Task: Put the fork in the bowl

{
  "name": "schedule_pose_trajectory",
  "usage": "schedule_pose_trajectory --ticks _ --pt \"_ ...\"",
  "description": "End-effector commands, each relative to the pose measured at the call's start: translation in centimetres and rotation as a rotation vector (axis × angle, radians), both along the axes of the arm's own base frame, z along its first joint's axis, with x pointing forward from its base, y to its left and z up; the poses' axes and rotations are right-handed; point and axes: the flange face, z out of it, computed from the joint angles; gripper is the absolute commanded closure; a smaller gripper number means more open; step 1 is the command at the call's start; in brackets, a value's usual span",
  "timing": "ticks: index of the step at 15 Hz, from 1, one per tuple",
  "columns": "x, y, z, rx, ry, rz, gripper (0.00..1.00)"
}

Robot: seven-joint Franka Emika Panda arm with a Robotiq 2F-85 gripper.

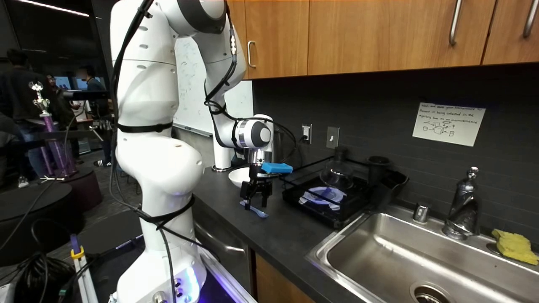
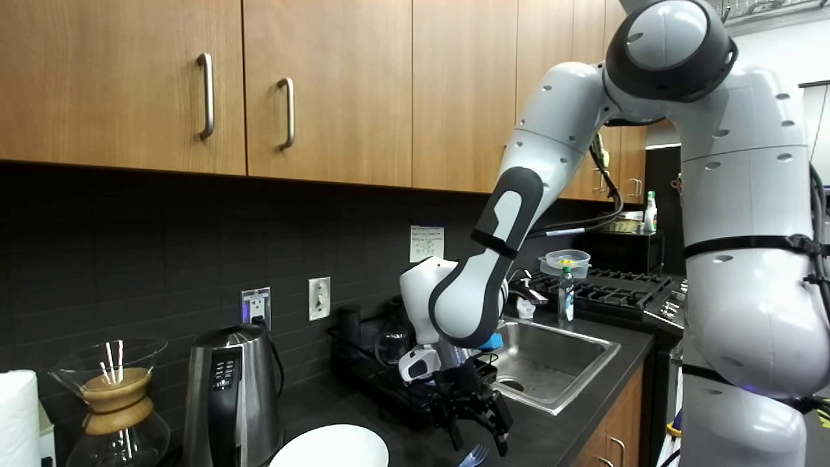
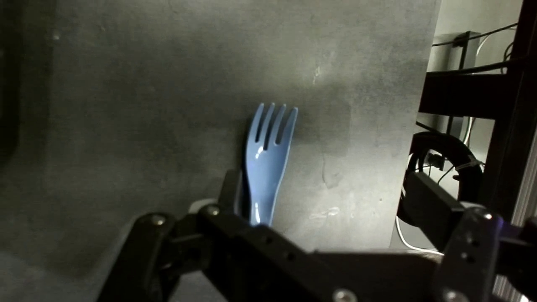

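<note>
Blue, the fork (image 3: 266, 163) is laid on the tabletop (image 3: 147, 84), with the bowl (image 1: 239, 176) at 11 o'clock from it in an exterior view. The fingers (image 3: 434, 209) are spread wide, nothing gripped. Set nearer the 9 o'clock finger in the wrist view, the fork could be pinned on lowering or skewed on closing. Its handle end is hidden there, so contact cannot be judged; the bowl is cut off in an exterior view (image 2: 331, 447).

Wooden cabinets (image 1: 396, 33) hang above a dark tiled wall (image 1: 370, 113) and counter (image 1: 286, 235). In an exterior view a whiteboard (image 1: 189, 84) stands behind; off in the gloom, a strip light (image 1: 52, 7), grey floor (image 1: 109, 223), and what are probably low round seats (image 1: 17, 206).
</note>
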Motion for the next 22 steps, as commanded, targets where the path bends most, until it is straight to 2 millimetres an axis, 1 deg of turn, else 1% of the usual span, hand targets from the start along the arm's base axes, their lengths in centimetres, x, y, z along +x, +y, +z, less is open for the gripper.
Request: schedule_pose_trajectory --ticks 1,4,6,8,10,13,18,19,20,22 --pt "1.4 -1.5 0.1 -0.007 0.012 -0.012 0.0" --pt "1.9 -2.2 -0.4 0.02 0.01 -0.029 0.0" --pt "2.0 -2.3 -1.0 0.055 0.019 -0.069 0.0" --pt "1.4 -1.7 -1.7 0.097 0.037 -0.124 0.0" --pt "0.9 -0.8 -2.0 0.119 0.008 -0.158 0.0" --pt "0.7 0.5 -3.2 0.151 -0.015 -0.185 0.0" --pt "0.2 1.8 -3.0 0.152 -0.08 -0.171 0.0" --pt "0.2 1.9 -3.0 0.158 -0.093 -0.165 0.25" --pt "0.1 2.0 -2.9 0.16 -0.102 -0.16 0.26" --pt "0.2 2.0 -2.6 0.169 -0.127 -0.156 0.37"
